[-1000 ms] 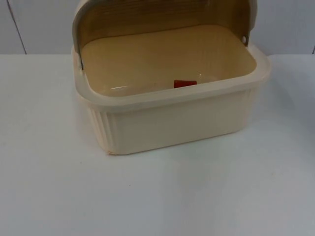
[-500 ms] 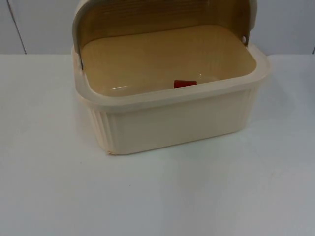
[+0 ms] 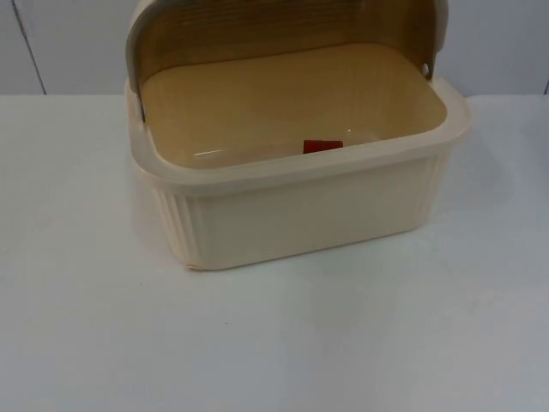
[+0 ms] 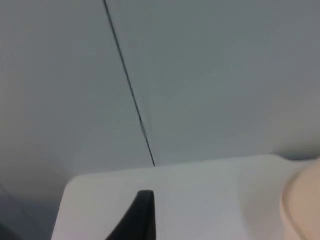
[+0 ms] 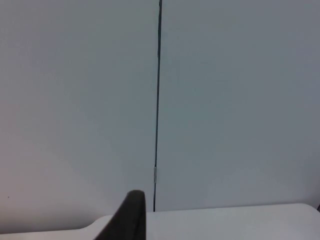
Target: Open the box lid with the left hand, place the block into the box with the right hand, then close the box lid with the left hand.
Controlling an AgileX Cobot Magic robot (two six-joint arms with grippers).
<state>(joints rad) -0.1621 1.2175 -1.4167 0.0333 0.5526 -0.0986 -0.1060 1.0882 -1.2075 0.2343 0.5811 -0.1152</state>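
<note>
Left to right. Left gripper [image 4: 142, 220]: one black fingertip shows in its wrist view, over the white table [image 4: 200, 200] near the grey partition wall [image 4: 210, 75], with a curved cream edge of the box [image 4: 302, 207] just beside; the opening of its fingers cannot be told, and nothing is seen held. Top view: the box [image 3: 300, 215] sits mid-table, its lid [image 3: 283, 30] swung up and back on its hinges, interior exposed. The red block [image 3: 322, 146] lies on the box floor, close behind the front wall, partly hidden by the rim. Right gripper [image 5: 131, 217]: one fingertip shows at the table's far edge, facing the wall; finger state likewise cannot be told. Compared with the frames half a second and one second back, nothing has changed: box, lid and block hold identical positions. Judgement: opening and placing appear done; closing the lid with the left arm is outstanding, and the right arm waits.
</note>
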